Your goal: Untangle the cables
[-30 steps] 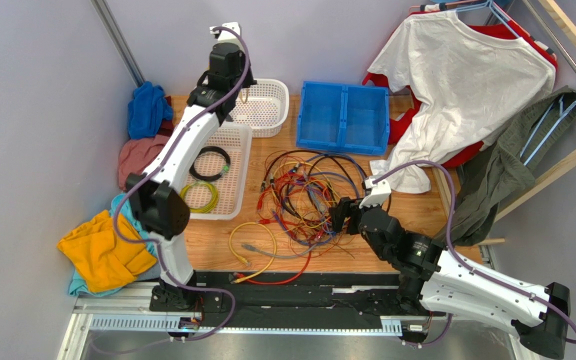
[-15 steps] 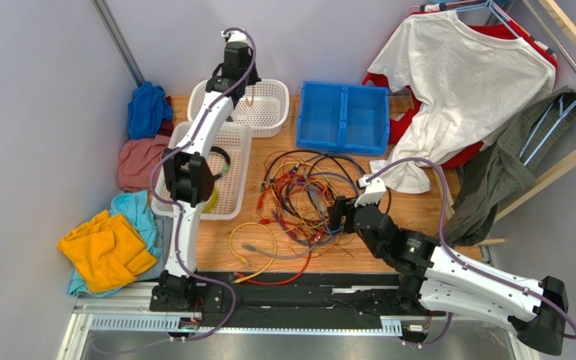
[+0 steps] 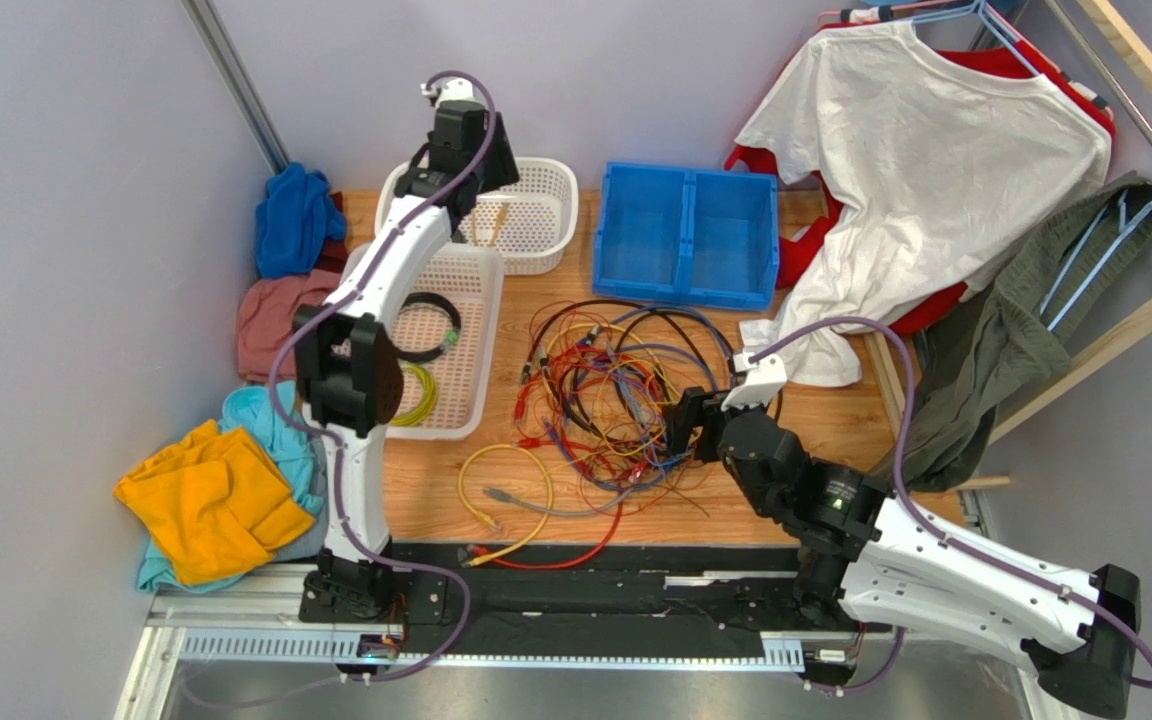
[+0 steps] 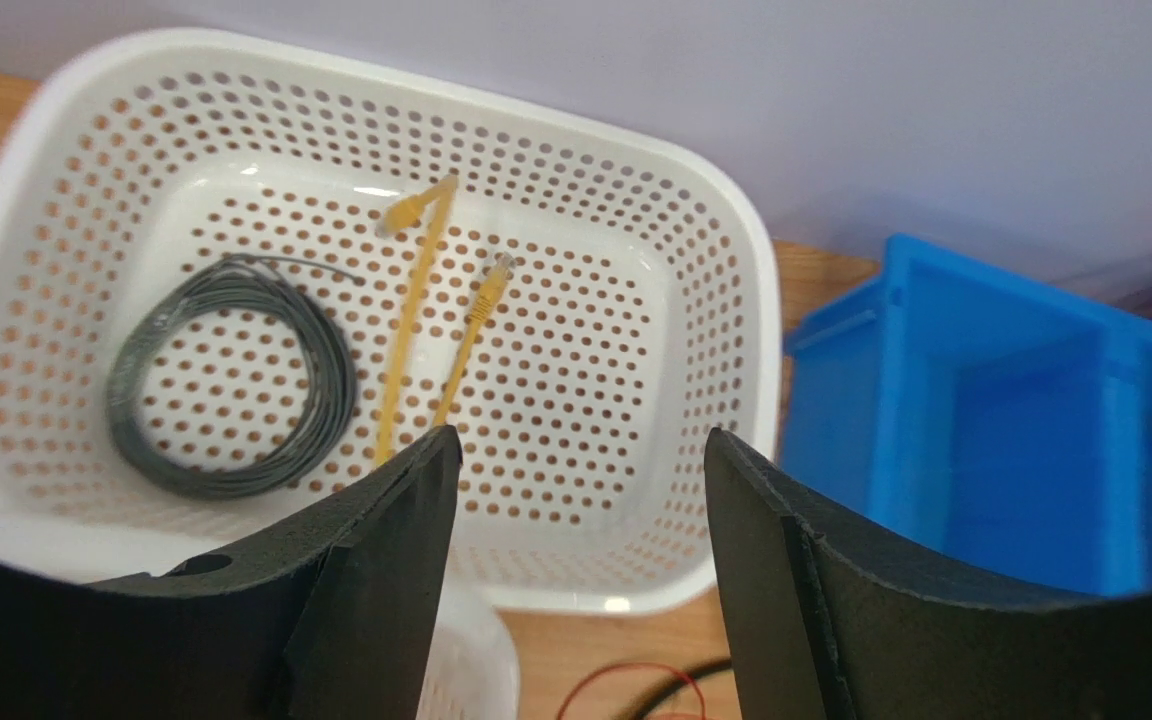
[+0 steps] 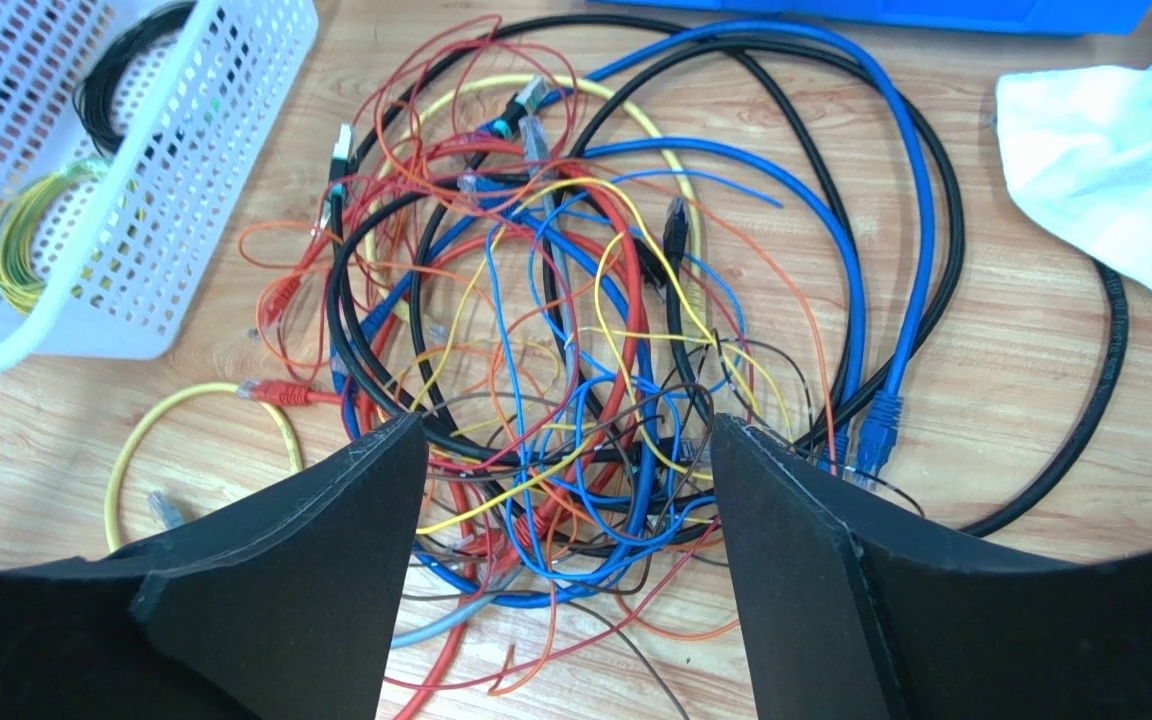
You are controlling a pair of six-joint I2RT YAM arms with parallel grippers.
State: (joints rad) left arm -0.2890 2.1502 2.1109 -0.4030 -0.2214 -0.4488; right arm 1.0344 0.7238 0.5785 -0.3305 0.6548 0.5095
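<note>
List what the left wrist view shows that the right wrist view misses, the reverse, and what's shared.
Left wrist only: the far white basket holding a grey coil and a yellow cable. Right wrist only: the black coil, the yellow-green coil and white cloth. Both: the blue bin, the wooden table, and the cables, only a sliver in the left one.

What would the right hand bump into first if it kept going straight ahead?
Most likely the tangle of cables. It lies straight ahead of the open right hand, with nothing between them, though the gap is hard to judge.
</note>
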